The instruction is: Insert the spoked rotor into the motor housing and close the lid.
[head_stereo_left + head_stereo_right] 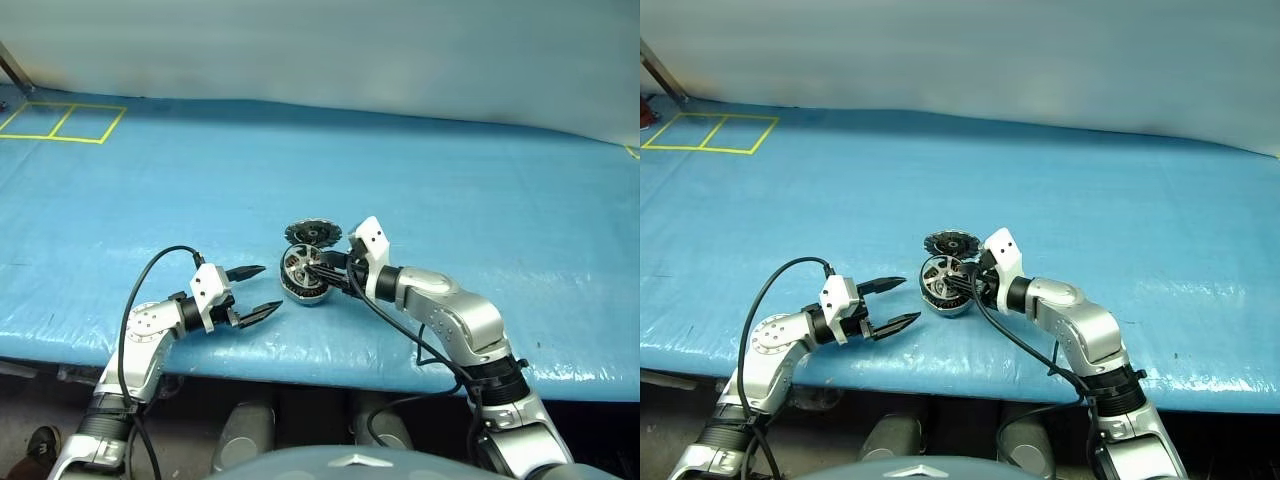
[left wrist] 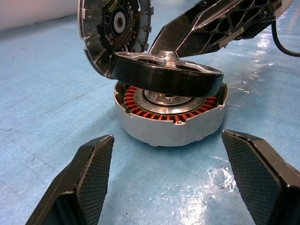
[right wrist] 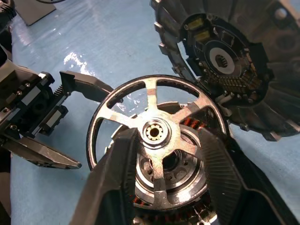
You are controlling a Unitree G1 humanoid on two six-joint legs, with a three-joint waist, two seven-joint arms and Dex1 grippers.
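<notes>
Spoked rotor (image 2: 168,75) not yet gripped by right gripper (image 3: 165,161), tilted over motor housing (image 2: 169,123). Lid (image 2: 115,30) propped just beyond. Left gripper (image 1: 255,292) spread, empty, nearby left.

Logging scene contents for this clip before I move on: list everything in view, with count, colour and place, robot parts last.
Spoked rotor: one, dark ring with silvery spokes, resting tilted on the housing's open top, not seated.
Motor housing: one, silver wall with copper windings, standing on the table near its front edge.
Lid: one, silvery-grey with dark notched edge, propped on edge right behind the housing.
Table: one, blue covering, yellow tape rectangles at its far left corner.
Right gripper: one, black fingers, part open over the spoked rotor.
Left gripper: one, black fingers, open, empty, pointing at the housing from the left.
</notes>
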